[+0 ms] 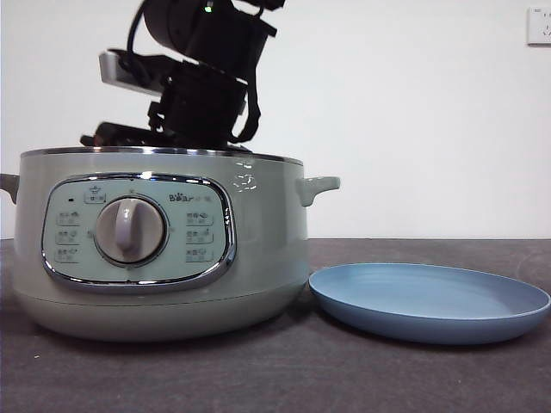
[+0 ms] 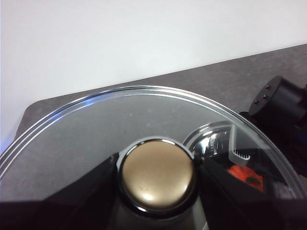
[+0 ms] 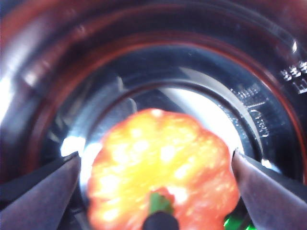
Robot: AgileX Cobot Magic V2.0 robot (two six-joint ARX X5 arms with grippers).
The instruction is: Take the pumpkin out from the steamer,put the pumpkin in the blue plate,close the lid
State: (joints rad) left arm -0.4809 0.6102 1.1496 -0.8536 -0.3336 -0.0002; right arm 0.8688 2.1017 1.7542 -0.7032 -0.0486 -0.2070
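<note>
- Inside the steamer (image 1: 164, 249), the right gripper (image 3: 156, 191) reaches down from above, its jaws spread wide to either side of the pumpkin (image 3: 160, 172) and not yet closed on it
- Pumpkin location: on the shiny floor of the pot, seen from above in the right wrist view; hidden behind the pot wall in the front view
- Left gripper (image 2: 156, 179): clenched on the knob of the lid (image 2: 144, 120), holding the glass dome clear of the pot – the orange of the pumpkin shows through the glass at one side
- Blue plate (image 1: 430, 301): on the table just beside the steamer, bare, touching nothing that can be seen
- Orientation: the pumpkin sits roughly upright, green stem towards the camera and leaning to one edge; its short axis appears to run up through the stem, its broad ribbed girth lying level between the jaws
- Risk one: the ribbed, rounded sides may squirm out if the jaws close above the widest girth – judged likely to pop the pumpkin downward or sideways
- Risk two: a jaw tip could strike the pot floor or wall on further descent, the view being blurred and close
- Risk three: the held lid hangs near the working arm; a lift along the wrong line may knock it
</note>
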